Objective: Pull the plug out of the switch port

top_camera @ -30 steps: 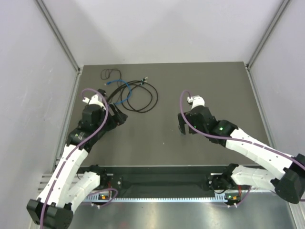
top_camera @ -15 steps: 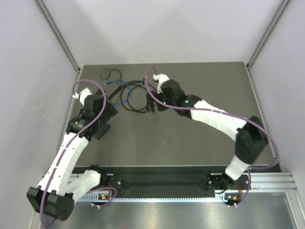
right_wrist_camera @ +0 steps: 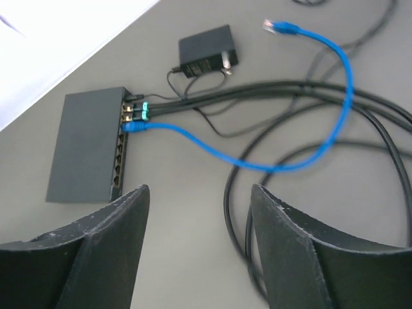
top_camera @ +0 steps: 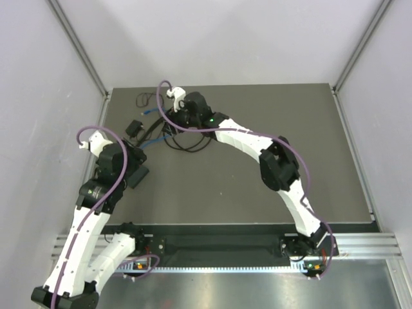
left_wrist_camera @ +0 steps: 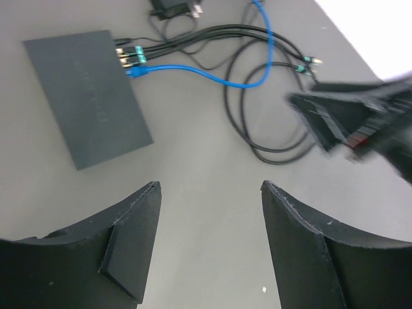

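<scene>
The switch (left_wrist_camera: 87, 96) is a flat black box, also in the right wrist view (right_wrist_camera: 87, 148). In the top view only one edge of it (top_camera: 138, 175) shows beside my left arm. Three plugs sit in ports at one end: a blue-cable plug (left_wrist_camera: 134, 71) (right_wrist_camera: 132, 127) and two black-cable plugs (left_wrist_camera: 129, 55) (right_wrist_camera: 138, 111). My left gripper (left_wrist_camera: 210, 187) (top_camera: 133, 159) is open and empty, hovering near the switch. My right gripper (right_wrist_camera: 199, 190) (top_camera: 176, 120) is open and empty above the cable loops, right of the ports.
A small black adapter block (right_wrist_camera: 206, 50) (top_camera: 134, 127) lies beyond the switch. Black cable loops (top_camera: 190, 138) and the blue cable's loose end (right_wrist_camera: 273, 26) spread over the far left of the table. The left wall stands close to the switch.
My right arm has swung far left across the table to the cable pile. My left arm has moved only slightly left, still near the switch.
</scene>
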You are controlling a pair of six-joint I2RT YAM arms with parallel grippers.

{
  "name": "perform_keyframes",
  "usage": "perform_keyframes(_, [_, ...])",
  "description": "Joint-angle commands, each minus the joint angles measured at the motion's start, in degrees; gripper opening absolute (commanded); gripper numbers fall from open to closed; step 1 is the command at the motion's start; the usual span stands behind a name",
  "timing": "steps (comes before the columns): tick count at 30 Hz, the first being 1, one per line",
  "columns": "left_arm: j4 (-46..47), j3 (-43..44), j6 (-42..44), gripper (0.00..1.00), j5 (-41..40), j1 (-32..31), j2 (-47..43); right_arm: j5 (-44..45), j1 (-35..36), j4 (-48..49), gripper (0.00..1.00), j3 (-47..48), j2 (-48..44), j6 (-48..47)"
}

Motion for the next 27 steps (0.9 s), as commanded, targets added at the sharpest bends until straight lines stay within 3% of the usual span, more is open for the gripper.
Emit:
perform_keyframes(1, [4.70, -0.74, 0.30, 0.69, 3.52, -0.11, -0.63, -5.88, 0.76, 5.37, 0.66, 6.57, 4.42, -4.29])
perform_keyframes(2, [4.88, -0.39, 0.65, 0.68, 4.05, -0.11, -0.45, -6.93, 0.85, 5.81, 0.71, 7.45, 6.61, -4.47])
perform_keyframes(9, [6.37, -0.65, 1.62, 0.68, 8.27, -0.03, 0.17, -10.11, 1.02, 4.85, 0.75, 21.84, 18.75, -3.77])
perform_keyframes(15, [6.55, -1.18, 1.97, 0.68, 9.86, -0.11, -1.41, -8.09, 0.85, 6.35, 0.76, 27.04, 25.08, 0.27])
perform_keyframes(27, [7.43, -1.18, 2.85, 0.68, 10.56, -0.11, -3.26, -8.97, 1.20, -0.86, 0.67, 28.37, 26.94, 3.97])
